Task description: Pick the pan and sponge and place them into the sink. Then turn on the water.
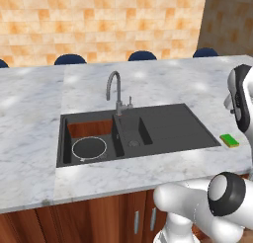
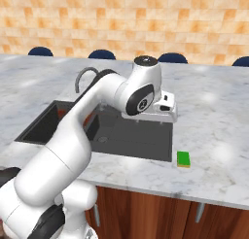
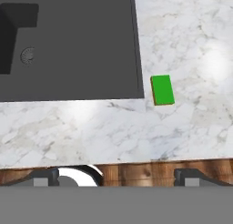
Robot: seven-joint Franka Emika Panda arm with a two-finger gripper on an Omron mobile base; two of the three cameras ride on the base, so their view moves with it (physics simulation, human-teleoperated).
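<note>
The pan (image 1: 89,149) lies flat in the larger basin of the sink (image 1: 178,126), at the left end of the unit in the left base view, its silvery rim ringing the dark inside. The sink is set into the marble worktop (image 1: 29,138); the smaller basin sits in the middle and the flat drainboard runs to the right. The faucet (image 1: 114,89) stands at 12 o'clock from the smaller basin, behind the sink's back edge.

The sponge (image 3: 162,89) rests flat on the worktop just beside the drainboard's front right corner, apart from the sink; in the hand view it is at about 2 o'clock from picture centre.

The end effector (image 3: 117,177) hangs above the drainboard and worktop edge, jaws spread wide and empty, its fingertips (image 3: 45,177) well apart, the sponge beyond them.
</note>
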